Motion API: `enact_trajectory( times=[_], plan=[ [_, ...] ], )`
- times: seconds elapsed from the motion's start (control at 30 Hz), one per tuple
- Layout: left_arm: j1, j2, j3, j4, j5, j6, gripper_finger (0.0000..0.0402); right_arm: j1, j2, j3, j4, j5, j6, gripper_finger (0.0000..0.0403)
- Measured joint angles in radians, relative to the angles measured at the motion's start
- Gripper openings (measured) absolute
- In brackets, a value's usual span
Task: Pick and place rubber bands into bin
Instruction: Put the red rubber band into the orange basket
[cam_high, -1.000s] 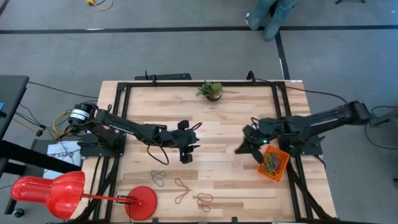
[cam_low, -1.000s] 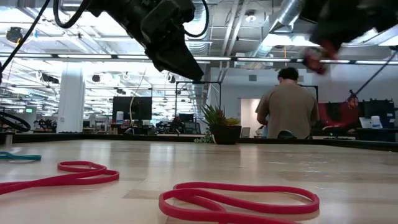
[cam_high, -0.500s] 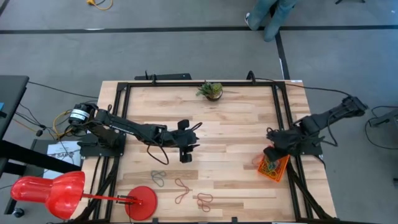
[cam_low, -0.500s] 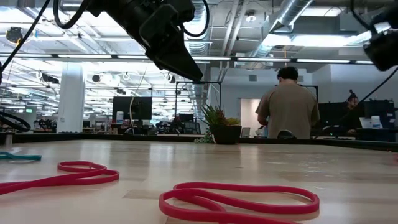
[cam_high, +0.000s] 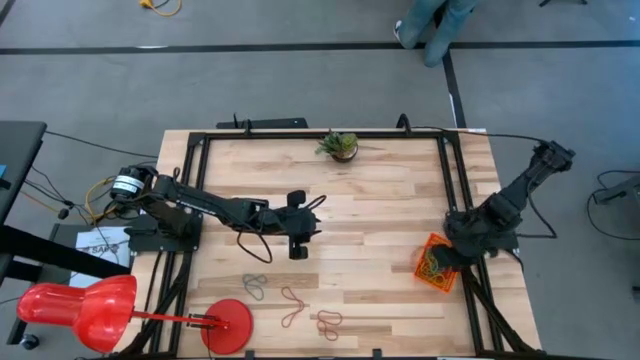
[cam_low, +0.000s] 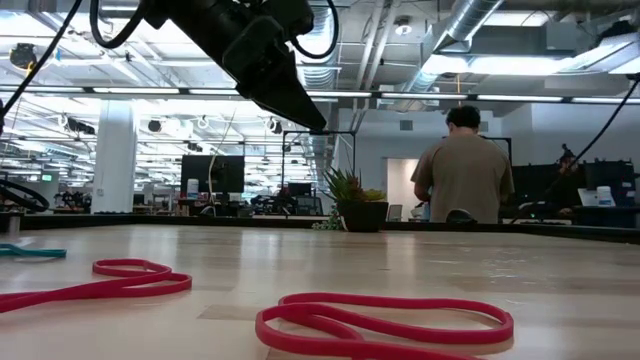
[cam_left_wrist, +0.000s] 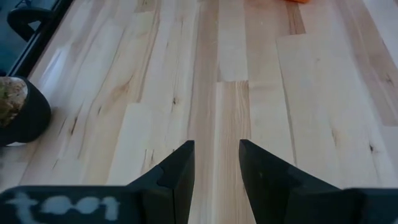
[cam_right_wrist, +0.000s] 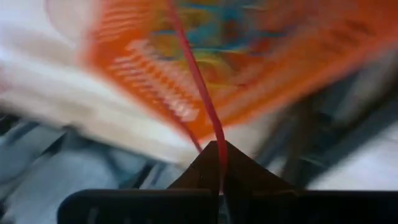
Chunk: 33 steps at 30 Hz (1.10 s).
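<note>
Several rubber bands lie loose on the wood near the table's front edge: a grey one (cam_high: 255, 287) and two red ones (cam_high: 330, 322). Red bands (cam_low: 385, 325) show close up in the low view. The orange bin (cam_high: 436, 266) sits at the right, with bands inside. My right gripper (cam_high: 453, 252) hovers over the bin (cam_right_wrist: 155, 68), shut on a red rubber band (cam_right_wrist: 193, 74). My left gripper (cam_high: 298, 250) hangs open over bare wood at the table's middle (cam_left_wrist: 216, 158), nothing between its fingers. My right gripper pinches a red rubber band between its shut fingertips, with the strand (cam_right_wrist: 214, 134) running out from the tips. The fingers slant steeply down above the bin. The band hangs from them toward the bin; whether its far end touches the bin I cannot tell.
A small potted plant (cam_high: 341, 146) stands at the table's far edge. A round red disc (cam_high: 228, 325) with a red lamp sits at the near left. A black frame rail (cam_high: 455, 190) runs round the table. A person (cam_low: 465, 165) stands in the room beyond.
My right gripper has drawn back from the table's middle right toward the right edge and a little nearer, rolling its wrist, and now hangs over the bin. It has stayed shut.
</note>
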<state>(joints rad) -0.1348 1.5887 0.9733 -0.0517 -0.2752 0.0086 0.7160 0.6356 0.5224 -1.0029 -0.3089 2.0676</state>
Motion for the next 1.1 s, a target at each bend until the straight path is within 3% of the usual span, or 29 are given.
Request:
enact_trajectory(
  times=[0.2,0.5,0.77,0.97,1.1],
  plan=[
    [0.006,0.000,0.000,-0.003,-0.001,0.000,0.0116,0.077,0.121,0.000,-0.076,0.010,0.048,0.0000],
    [0.005,0.000,0.000,-0.004,0.001,0.000,0.0116,0.117,0.314,0.000,0.117,0.053,-0.007,0.0000],
    [0.005,0.000,0.000,-0.003,0.001,0.000,0.0116,0.115,0.295,0.035,0.162,0.143,-0.023,0.0000],
    [0.005,0.000,0.000,-0.003,0.001,-0.009,0.0116,0.115,0.280,0.092,0.084,0.200,-0.121,0.0000],
    [0.005,0.000,0.000,-0.004,0.002,-0.009,0.0116,0.115,0.305,0.092,0.053,0.346,-0.212,0.0000]
  ],
)
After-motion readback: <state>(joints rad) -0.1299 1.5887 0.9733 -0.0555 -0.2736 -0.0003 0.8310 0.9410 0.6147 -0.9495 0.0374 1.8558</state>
